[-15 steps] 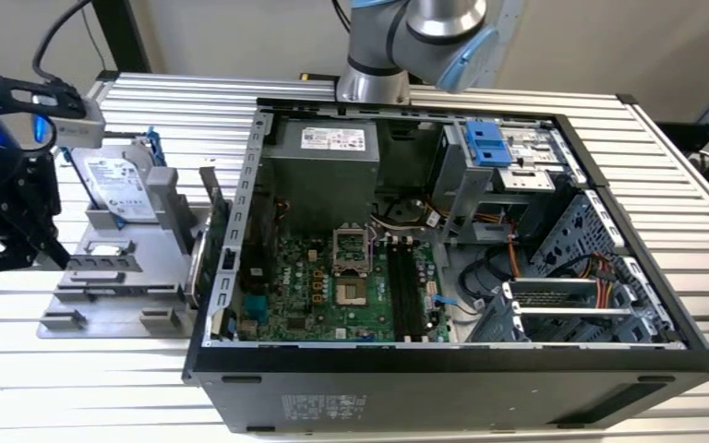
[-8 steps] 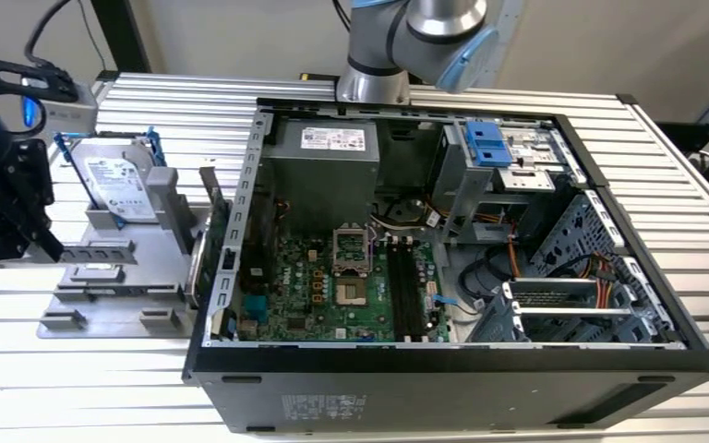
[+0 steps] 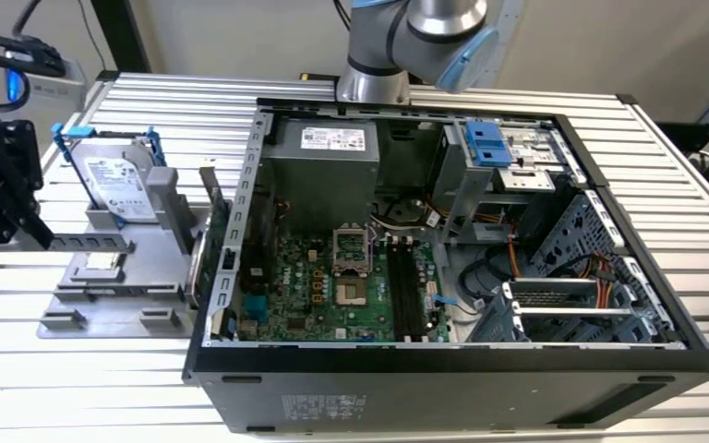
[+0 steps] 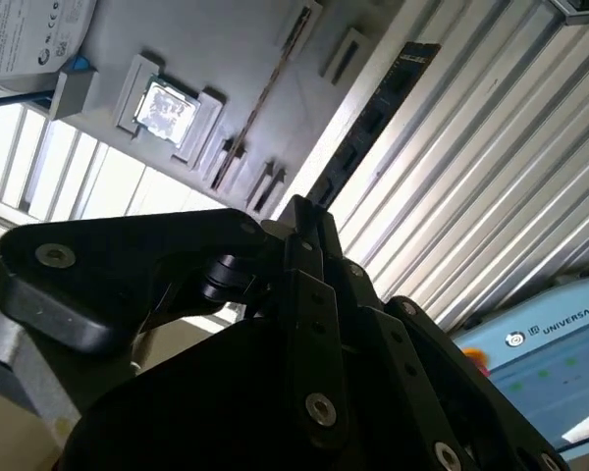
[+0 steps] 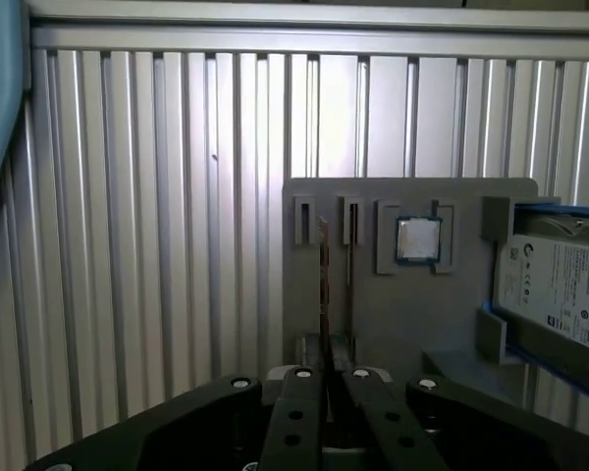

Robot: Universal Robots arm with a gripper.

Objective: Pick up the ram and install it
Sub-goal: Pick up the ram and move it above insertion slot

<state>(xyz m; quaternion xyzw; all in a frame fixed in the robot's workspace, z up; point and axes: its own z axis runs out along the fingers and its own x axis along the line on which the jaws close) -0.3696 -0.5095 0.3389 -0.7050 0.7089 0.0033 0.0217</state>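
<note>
The ram (image 5: 324,285) is a thin stick seen edge-on, held in my gripper above the grey holder (image 5: 393,324). In the second wrist view the ram (image 4: 260,103) shows as a dark strip at my fingertips. My gripper (image 5: 329,378) hangs above the holder in line with the stick, its black fingers (image 4: 299,226) drawn together and holding it. In the exterior view the gripper (image 3: 22,221) is at the far left, just beside the holder (image 3: 108,295). The open computer case (image 3: 453,360) lies to the exterior view's right, with its long memory slots (image 3: 406,286) on the green board.
On the holder sit a square processor chip (image 5: 417,239) and a silver hard drive (image 3: 121,185) with blue rails. A wider card (image 3: 210,217) stands between holder and case. The table is ribbed metal (image 5: 157,245). The arm's base (image 3: 373,83) rises behind the case.
</note>
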